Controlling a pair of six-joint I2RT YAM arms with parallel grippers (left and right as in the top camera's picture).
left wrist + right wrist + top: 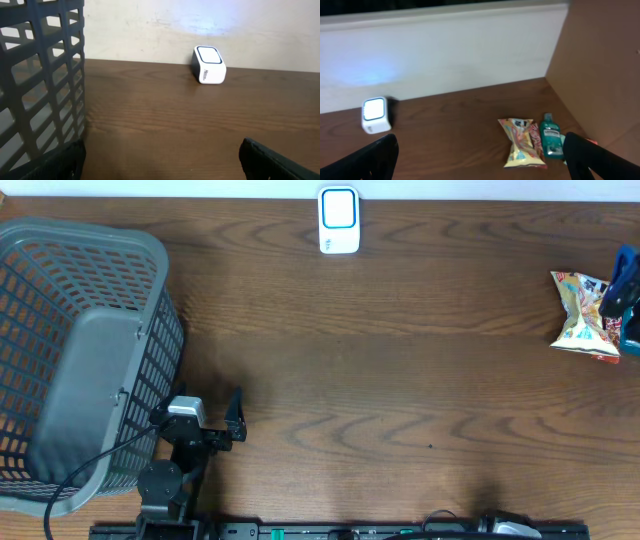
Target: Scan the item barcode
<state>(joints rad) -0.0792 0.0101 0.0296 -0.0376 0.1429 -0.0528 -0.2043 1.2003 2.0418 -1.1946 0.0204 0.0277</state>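
Note:
The white barcode scanner (339, 220) with a lit blue-edged window stands at the table's far edge; it also shows in the left wrist view (209, 65) and the right wrist view (374, 114). The items lie at the far right: a yellow snack bag (583, 315) (521, 145), a red packet (536, 140) and a teal bottle (551, 142) side by side. My left gripper (198, 408) (162, 165) is open beside the basket, empty, far from the items. My right gripper (485, 167) is open and empty, short of the items; the overhead view barely shows it.
A grey mesh basket (90, 230) (45, 75) fills the left side, close against my left gripper's left finger. A white wall runs behind the table. A brown panel (600, 65) stands on the right past the items.

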